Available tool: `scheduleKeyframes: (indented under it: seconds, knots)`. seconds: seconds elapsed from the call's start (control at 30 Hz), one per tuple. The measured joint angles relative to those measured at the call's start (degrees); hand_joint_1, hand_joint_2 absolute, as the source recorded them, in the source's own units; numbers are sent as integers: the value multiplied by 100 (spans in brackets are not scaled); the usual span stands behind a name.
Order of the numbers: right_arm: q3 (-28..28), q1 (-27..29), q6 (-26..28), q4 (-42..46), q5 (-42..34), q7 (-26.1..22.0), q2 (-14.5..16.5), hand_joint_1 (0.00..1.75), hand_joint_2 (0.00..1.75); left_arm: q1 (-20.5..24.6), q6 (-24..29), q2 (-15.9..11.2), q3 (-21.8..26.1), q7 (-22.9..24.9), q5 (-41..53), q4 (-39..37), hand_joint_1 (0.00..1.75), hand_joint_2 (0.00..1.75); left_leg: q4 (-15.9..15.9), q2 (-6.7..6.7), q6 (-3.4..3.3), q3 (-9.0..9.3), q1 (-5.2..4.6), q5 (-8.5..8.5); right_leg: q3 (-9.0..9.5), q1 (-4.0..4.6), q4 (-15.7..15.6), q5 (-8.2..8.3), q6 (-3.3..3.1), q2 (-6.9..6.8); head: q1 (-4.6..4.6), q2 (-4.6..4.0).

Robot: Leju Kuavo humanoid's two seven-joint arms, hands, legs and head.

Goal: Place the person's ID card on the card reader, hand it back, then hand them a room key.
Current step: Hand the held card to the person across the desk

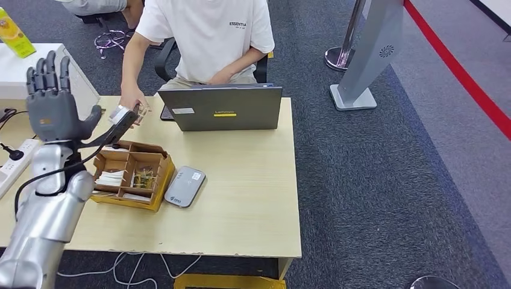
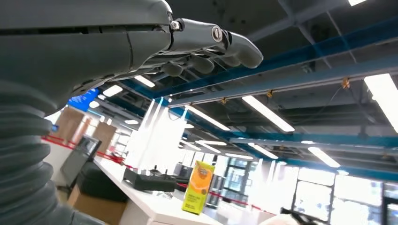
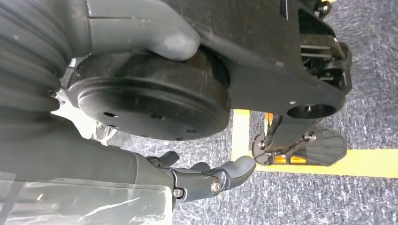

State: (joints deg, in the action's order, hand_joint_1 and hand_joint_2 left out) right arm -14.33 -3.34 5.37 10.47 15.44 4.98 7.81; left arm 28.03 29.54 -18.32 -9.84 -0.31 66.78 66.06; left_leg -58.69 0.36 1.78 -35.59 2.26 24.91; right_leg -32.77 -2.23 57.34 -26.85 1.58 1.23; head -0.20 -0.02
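Left hand (image 1: 53,102): raised, spread, nothing held
Right hand (image 3: 206,180): hanging, open, nothing held
ID card (image 1: 122,114): offered by person's hand (image 1: 134,101); untaken
Card reader (image 1: 185,186): bare; every step judged outstanding

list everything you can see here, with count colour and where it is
table: 1, light wood, centre
laptop: 1, dark grey, far edge of table, before the person
card reader: 1, grey, on table right of the box
box: 1, brown, compartmented, on table near left side
power strip: 1, white, far left
carton: 1, yellow-green, on white counter, top left
stanchion base: 2, silver, on the carpet
person: 1, white T-shirt, seated behind table
left hand: 1, dark grey, raised, fingers apart, holding nothing
right hand: 1, dark grey, hanging over floor, holding nothing
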Motion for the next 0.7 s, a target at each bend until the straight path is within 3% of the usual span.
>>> scheduleKeyframes:
  seconds: [0.1, 0.17, 0.2, 0.27, 0.33, 0.4, 0.53, 0.7]
  knots:
    - [-152, 41, 30, -1, -85, -73, 1, 0, 175, -1499, -342, -305, 806, -912, -1595, 1532, 0, 175, 1, 39, 2, 25, 1, 27, 6, 0, -1, -28, -2, 33, -16, 0]
    - [-244, 51, 58, -3, -106, -103, 1, 0, 175, -2357, -775, -313, 1590, -1600, -2576, 2308, 0, 175, 0, 35, 3, 22, 4, 33, 8, 2, 0, -45, 1, 28, -20, 0]
    - [-286, 57, 73, -3, -107, -113, 1, 0, 175, -2725, -1179, -245, 2102, -1958, -3039, 2643, 0, 175, 1, 32, 3, 21, 4, 36, 8, 3, 0, -50, 0, 24, -18, 0]
    - [-375, 67, 103, -4, -102, -126, 2, 0, 175, -3210, -2568, 6, 3439, -2663, -4015, 3134, 0, 175, 1, 28, 5, 18, 9, 43, 7, 8, 1, -57, -7, 18, -12, 0]
    - [-446, 69, 121, -4, -92, -116, 2, 0, 175, -3276, -4069, 228, 4957, -3009, -4678, 3227, 0, 175, 1, 25, 10, 19, 16, 50, 6, 16, 0, -62, -12, 12, -6, 0]
    - [-497, 67, 130, -4, -84, -100, 2, 0, 175, -3200, -4892, 328, 6224, -3181, -4865, 3069, 0, 175, 1, 26, 16, 27, 20, 56, 2, 19, 1, -68, -21, 11, -11, 0]
    - [-584, 55, 142, -4, -58, -89, 8, 0, 175, -3043, -5202, 459, 7740, -3467, -4687, 2715, 0, 175, 1, -7, 17, 31, 23, 54, 14, 21, 1, -77, -25, -23, -15, 0]
    - [-624, 41, 161, -4, -46, -85, 13, 0, 175, -2920, -5240, 607, 8515, -3465, -4617, 2604, 0, 175, 1, -31, 15, 32, 21, 51, 29, 21, 1, -78, -22, -49, -14, 0]
